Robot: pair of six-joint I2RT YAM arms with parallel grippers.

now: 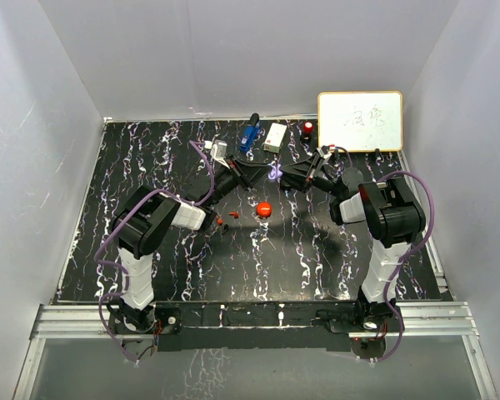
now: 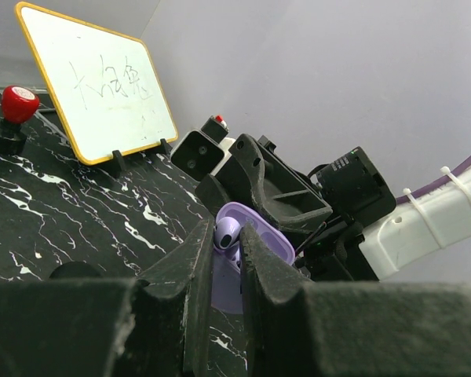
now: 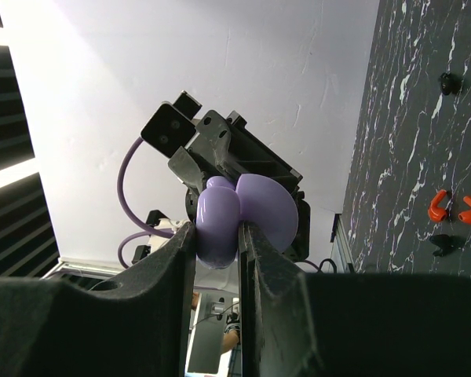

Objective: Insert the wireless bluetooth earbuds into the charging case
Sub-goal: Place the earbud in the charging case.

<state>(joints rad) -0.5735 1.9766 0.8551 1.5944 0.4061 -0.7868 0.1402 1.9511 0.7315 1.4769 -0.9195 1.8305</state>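
Observation:
A purple charging case point(image 3: 220, 216) with its lid point(image 3: 268, 206) open is held in the air by my right gripper point(image 3: 217, 236), which is shut on its body. My left gripper point(image 2: 226, 245) is shut on a purple earbud point(image 2: 226, 233), held right at the case's open lid point(image 2: 261, 229). In the top view the two grippers meet tip to tip at the case point(image 1: 273, 173) above the table's middle back. Small red pieces point(image 3: 437, 206) and dark pieces point(image 3: 445, 245) lie on the table; the red ones also show in the top view point(image 1: 221, 221).
A round red puck point(image 1: 264, 209) lies just in front of the grippers. A whiteboard point(image 1: 360, 121) stands at the back right, with a red knob on a black base point(image 1: 307, 127), a white box point(image 1: 275, 137) and a blue object point(image 1: 249, 133) along the back edge.

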